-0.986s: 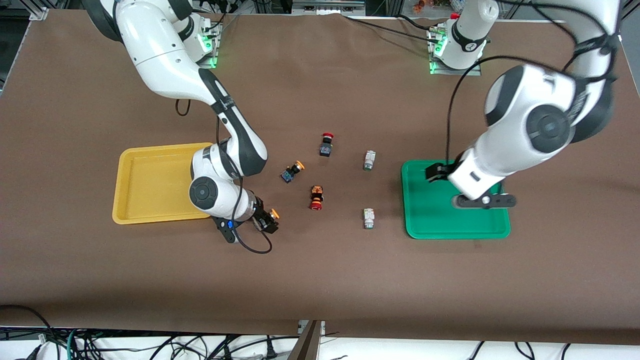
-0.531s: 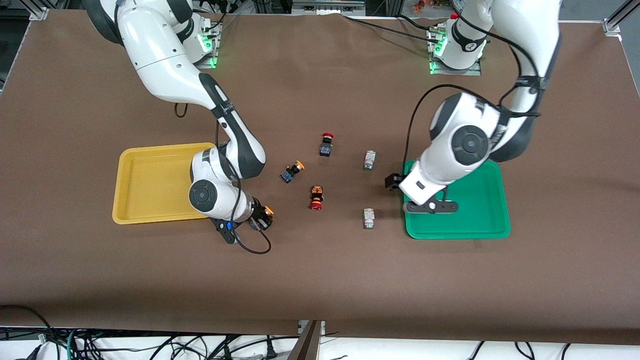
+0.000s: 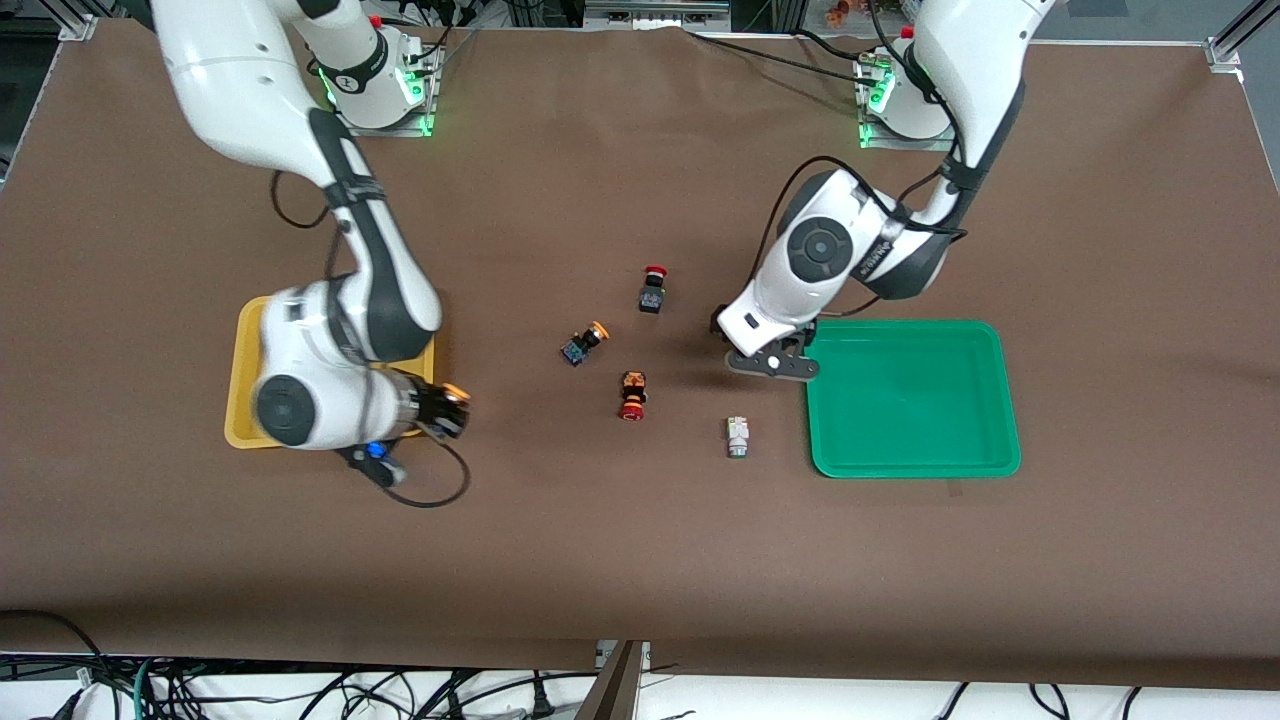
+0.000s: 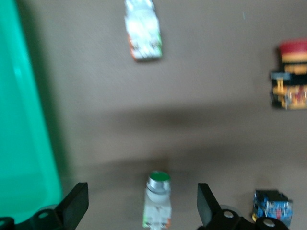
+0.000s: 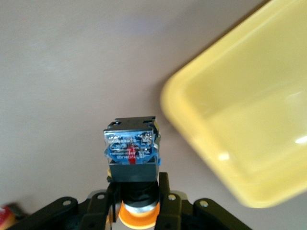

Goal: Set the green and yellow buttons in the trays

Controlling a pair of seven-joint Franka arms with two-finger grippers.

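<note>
My right gripper point(image 3: 440, 412) is shut on a dark-bodied, yellow-orange-capped button point(image 3: 455, 393), held above the table beside the yellow tray's point(image 3: 238, 345) corner. The right wrist view shows the gripper point(image 5: 136, 184), the button point(image 5: 132, 153) and the tray point(image 5: 244, 120). My left gripper point(image 3: 748, 345) is open above a white green-tipped button point(image 4: 157, 199), which lies between its fingers point(image 4: 74, 208) and is hidden in the front view. A second white button point(image 3: 737, 437) lies beside the green tray point(image 3: 910, 400). A second yellow-capped button point(image 3: 583, 343) lies mid-table.
A red-capped black button point(image 3: 653, 288) and a red-capped orange-and-black button point(image 3: 632, 395) lie mid-table among the others. The left wrist view also shows the green tray point(image 4: 19, 120), the orange-and-black button point(image 4: 290, 76) and the other white button point(image 4: 143, 31).
My right arm has carried the yellow-capped button toward the yellow tray. My left arm has swung from over the green tray to over the white button that lies farther from the camera.
</note>
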